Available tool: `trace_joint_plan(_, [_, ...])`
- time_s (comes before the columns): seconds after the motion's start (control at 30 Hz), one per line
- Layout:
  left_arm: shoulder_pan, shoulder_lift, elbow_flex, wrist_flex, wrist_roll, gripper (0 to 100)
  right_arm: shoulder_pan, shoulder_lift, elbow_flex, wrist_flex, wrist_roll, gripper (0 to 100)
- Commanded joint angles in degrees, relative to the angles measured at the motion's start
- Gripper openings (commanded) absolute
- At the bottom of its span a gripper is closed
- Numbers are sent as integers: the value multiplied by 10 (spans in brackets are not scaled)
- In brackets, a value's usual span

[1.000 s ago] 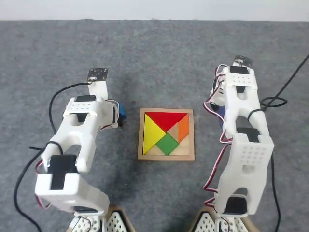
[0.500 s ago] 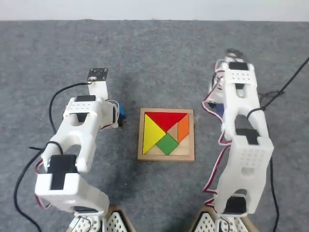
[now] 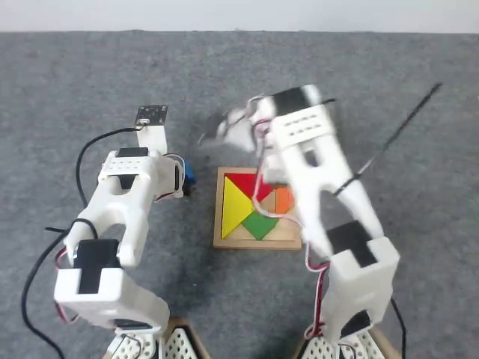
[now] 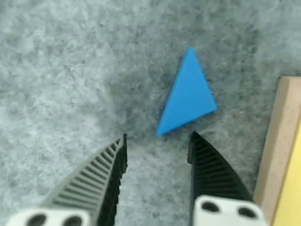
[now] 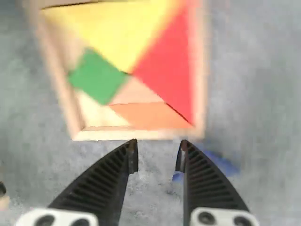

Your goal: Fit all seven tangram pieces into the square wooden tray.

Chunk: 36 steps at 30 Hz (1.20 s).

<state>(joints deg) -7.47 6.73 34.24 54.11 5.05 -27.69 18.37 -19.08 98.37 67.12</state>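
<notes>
Left tool [image 4: 158, 135], jaws apart, sits just short of the blue triangle [image 4: 188, 94] — it should straddle opposite edges squarely before closing; right tool [image 5: 157, 142], also apart, hangs by the tray [image 5: 117, 135]

From my remote seat I see the worktop [image 3: 67, 82] covered by a grey, felt-like mat [image 4: 51, 66] with a mottled, fuzzy nap. Along its far edge runs a pale, plain strip [image 3: 239, 15]; wall or bare surface, I cannot tell. The light falls evenly and softly.
</notes>
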Motion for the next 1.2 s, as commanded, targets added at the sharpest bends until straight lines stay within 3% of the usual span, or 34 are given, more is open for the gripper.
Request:
trace_joint_plan(0.0, [2, -13, -5, -8, -4, 206, -2, -44, -34, 10, 1, 133])
trace_joint_plan(0.17, [6, -13, -7, -8, -4, 206, 77, -44, -21, -62, -296, 132])
trace_joint_plan(0.33, [3, -13, -5, -8, -4, 206, 146, -41, 44, -129, -369, 136])
trace_joint_plan(0.47, [6, -13, -6, -7, -5, 206, 190, -40, 107, -207, -556, 138])
trace_joint_plan(0.53, [6, -13, -6, -7, -5, 206, 191, -40, 144, -255, -607, 138])
trace_joint_plan(0.63, [6, -13, -6, -7, -5, 206, 178, -39, 181, -321, -646, 144])
trace_joint_plan(0.83, [6, -13, -6, -7, -5, 206, 176, -30, 219, -362, -655, 277])
trace_joint_plan(1.17, [4, -13, -5, -6, -5, 206, 185, 80, 155, -357, -636, 281])
